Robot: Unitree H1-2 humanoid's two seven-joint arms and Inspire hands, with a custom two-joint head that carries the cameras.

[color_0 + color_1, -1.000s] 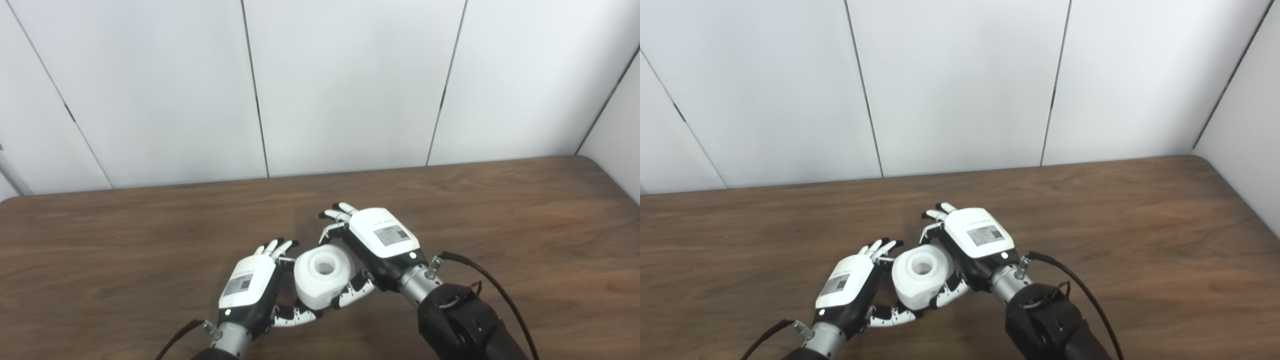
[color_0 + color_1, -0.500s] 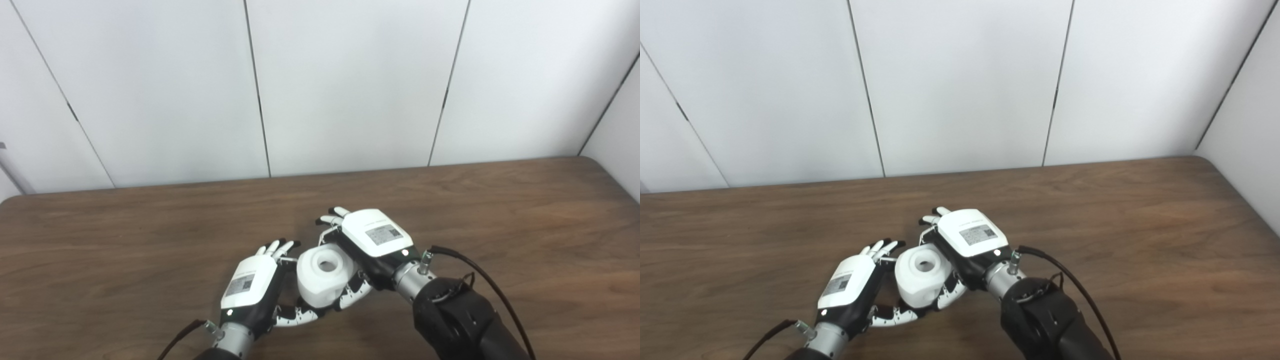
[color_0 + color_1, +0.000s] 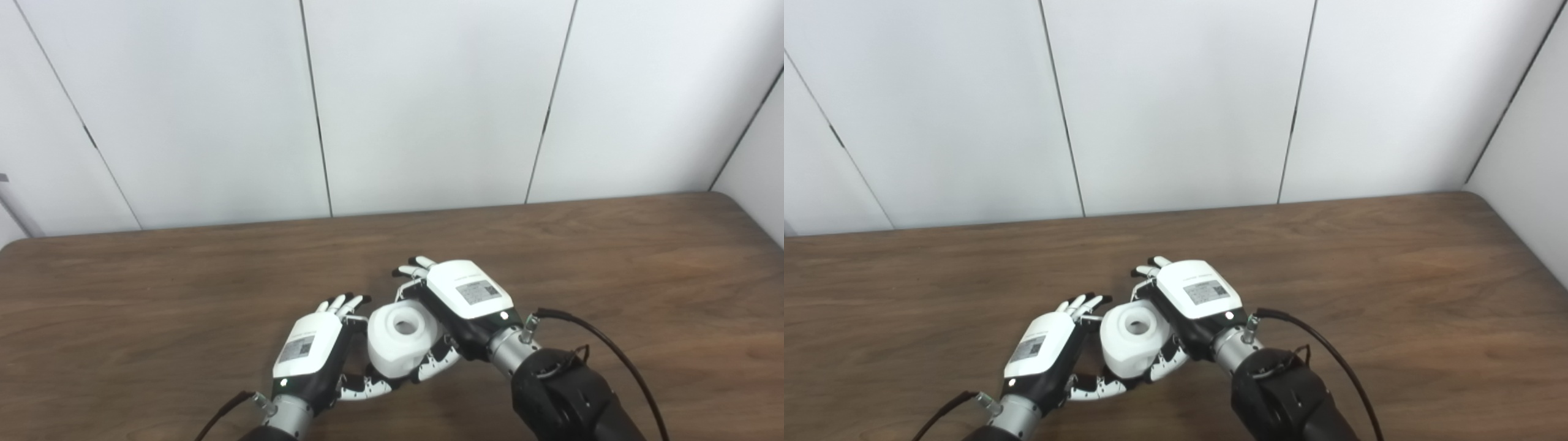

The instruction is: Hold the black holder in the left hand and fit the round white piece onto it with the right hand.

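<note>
The round white piece (image 3: 401, 340), a chunky ring with a hole facing up, sits low over the table between my two hands. My right hand (image 3: 465, 294) is closed around its right side, palm against it and thumb (image 3: 438, 362) curled under its front. My left hand (image 3: 306, 346) stands just left of the piece with its fingers straight and apart. Its thumb (image 3: 367, 389) reaches under the piece's near edge. No black holder shows in either view; the space between the left palm and the piece is dark and hidden.
The brown wooden table (image 3: 612, 257) stretches wide on both sides and ends at white wall panels behind. A black cable (image 3: 603, 343) loops from my right wrist over the table. Nothing else lies on the wood.
The right hand with the white piece has stayed about where it was. The left hand has barely moved. The camera shifted slightly.
</note>
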